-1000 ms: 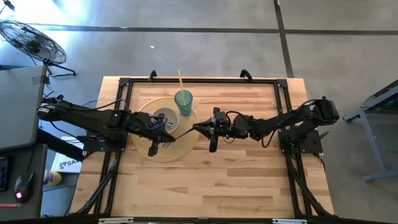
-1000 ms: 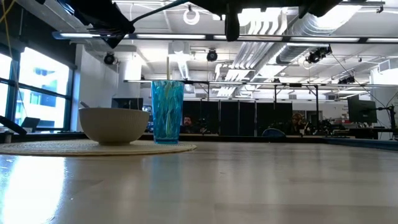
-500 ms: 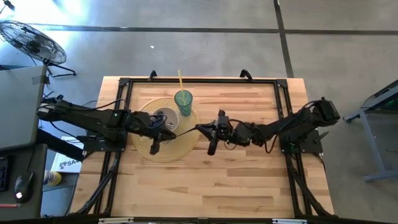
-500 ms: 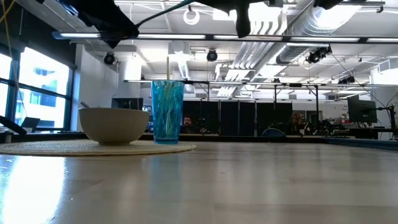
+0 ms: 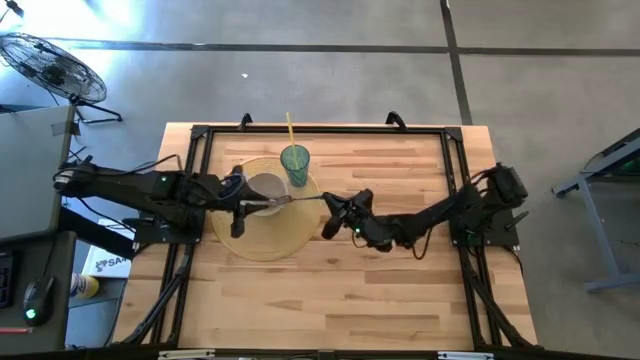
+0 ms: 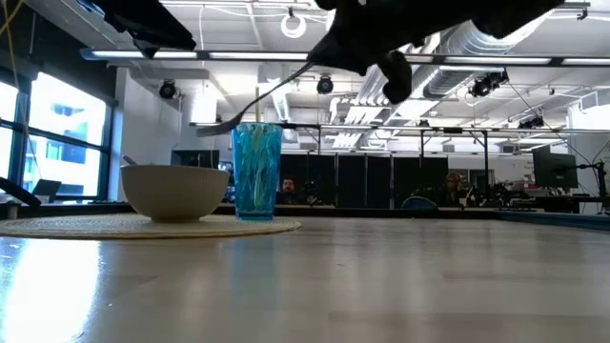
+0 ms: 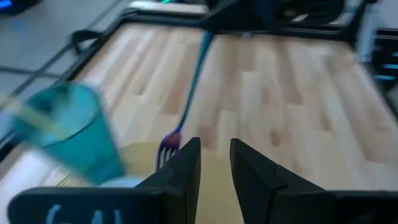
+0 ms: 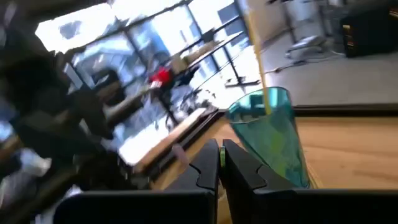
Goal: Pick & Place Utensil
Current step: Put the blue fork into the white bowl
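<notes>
Pale wooden boards make up the desk (image 5: 380, 270), with a round woven placemat (image 5: 262, 245) lying toward its left side. On the mat stand a bowl (image 5: 266, 189) and, just beside it, a teal cup (image 5: 295, 160) with a yellow straw (image 5: 290, 128).

A fork (image 5: 295, 200) hangs in the air above the mat, its tines over the bowl's edge. The right end effector (image 5: 335, 208) is pinched tight on the far end of the handle, holding it sloped with the tines lower. The left end effector (image 5: 240, 208) sits just beside the tines with its fingers slightly parted and nothing between them; the left wrist view shows the fork (image 7: 189, 93) stretching away beyond its fingertips (image 7: 186, 155).

The fork looks thin, light and stiff, likely metal, so it needs little force. Its slim, smooth handle could pivot or slip between flat pads, especially held at the very end. A hold nearer mid-handle would probably steady it better when setting it down.
</notes>
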